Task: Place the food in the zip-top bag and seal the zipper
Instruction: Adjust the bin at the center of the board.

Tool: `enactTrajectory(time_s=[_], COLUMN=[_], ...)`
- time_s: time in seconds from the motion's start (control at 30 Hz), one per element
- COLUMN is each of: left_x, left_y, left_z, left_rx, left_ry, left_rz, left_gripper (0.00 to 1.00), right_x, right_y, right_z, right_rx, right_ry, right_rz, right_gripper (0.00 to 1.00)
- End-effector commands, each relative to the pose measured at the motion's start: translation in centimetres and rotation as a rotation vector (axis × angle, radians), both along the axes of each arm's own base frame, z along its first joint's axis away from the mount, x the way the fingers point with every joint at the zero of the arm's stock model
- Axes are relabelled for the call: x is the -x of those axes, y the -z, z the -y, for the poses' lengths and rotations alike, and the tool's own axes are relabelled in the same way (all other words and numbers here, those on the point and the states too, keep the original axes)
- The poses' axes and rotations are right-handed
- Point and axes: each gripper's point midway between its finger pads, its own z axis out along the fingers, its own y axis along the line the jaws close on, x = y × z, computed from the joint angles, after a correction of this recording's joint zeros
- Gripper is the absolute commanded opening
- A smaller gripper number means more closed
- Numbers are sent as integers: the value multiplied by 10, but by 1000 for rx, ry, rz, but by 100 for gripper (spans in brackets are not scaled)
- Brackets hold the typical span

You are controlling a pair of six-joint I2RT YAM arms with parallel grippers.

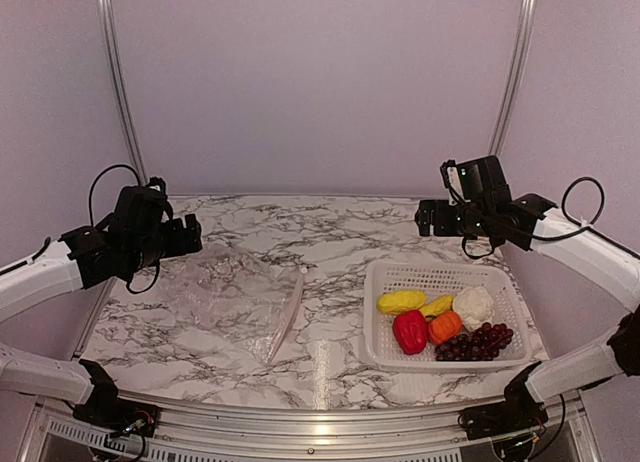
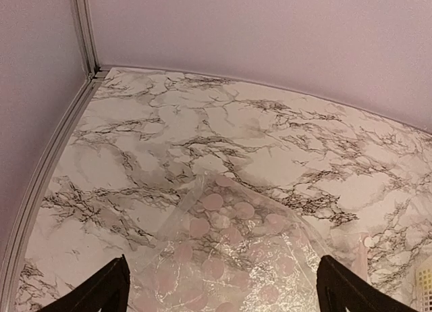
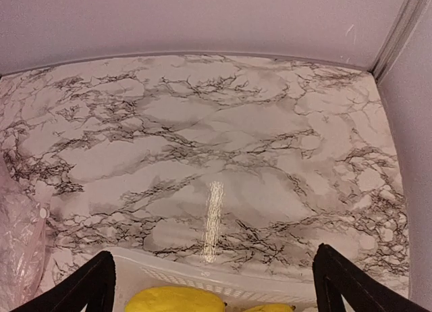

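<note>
Six toy food pieces sit in the white basket [image 1: 440, 274] on the right side of the marble table [image 1: 330, 232]: long yellow piece [image 1: 401, 301], smaller yellow piece [image 1: 436, 306], white cauliflower [image 1: 474, 306], red pepper [image 1: 410, 331], orange piece [image 1: 444, 326], purple grape bunch [image 1: 478, 342]. All are packed close, touching their neighbours.

Zip-top bag [image 1: 225, 292] lies flat and crinkled on the table left of the basket, apart from it, and looks empty. Zipper [image 1: 289, 310] is the whitish strip along the bag edge that faces the basket, running slantwise. Mouth open or pressed shut: can't tell from above.

Left gripper [image 1: 188, 236] hovers over the bag's far left part, off the table. In its wrist view the two fingers [image 2: 108, 288] stand wide apart at the lower corners, with bag plastic below and nothing held.

Right gripper [image 1: 424, 219] hangs over the basket's left part. Its fingers [image 3: 91, 288] are spread wide too and hold nothing. The basket's far rim and the long yellow piece show below, between them.
</note>
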Motion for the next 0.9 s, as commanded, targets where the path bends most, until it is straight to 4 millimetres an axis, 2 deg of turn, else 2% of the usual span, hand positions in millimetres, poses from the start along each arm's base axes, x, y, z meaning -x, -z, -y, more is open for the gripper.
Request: enactTrajectory(time_s=[0.0, 0.1, 0.27, 0.43, 0.5, 0.57, 0.63, 0.73, 0.87], left_x=[-5, -8, -13, -10, -10, -11, -10, -5, 1], left_y=[3, 8, 18, 20, 20, 24, 37, 57, 66], left_z=[12, 25, 45, 70, 66, 48, 31, 35, 41], left_rx=[110, 161, 136, 128, 99, 57, 10, -32, 10], left_ry=[30, 60, 129, 251, 223, 122, 33, 69, 81], left_rz=[74, 64, -27, -83, -81, -70, -106, -186, -236], left_gripper=[99, 99, 99, 99, 99, 99, 99, 99, 99], right_x=[9, 20, 46, 77, 89, 97, 104, 111, 115], right_y=[16, 25, 19, 31, 42, 53, 62, 72, 86], right_z=[-14, -20, -39, -75, -89, -100, -109, -121, -129], right_rx=[-63, -71, -110, -110, -92, -84, -88, -92, -78], right_ry=[-45, -105, -264, -335, -362, -376, -384, -399, -382], right_rz=[-21, -51, -74, -157, -188, -227, -263, -300, -349], right_gripper=[98, 99, 85, 80, 80, 79, 79, 78, 78])
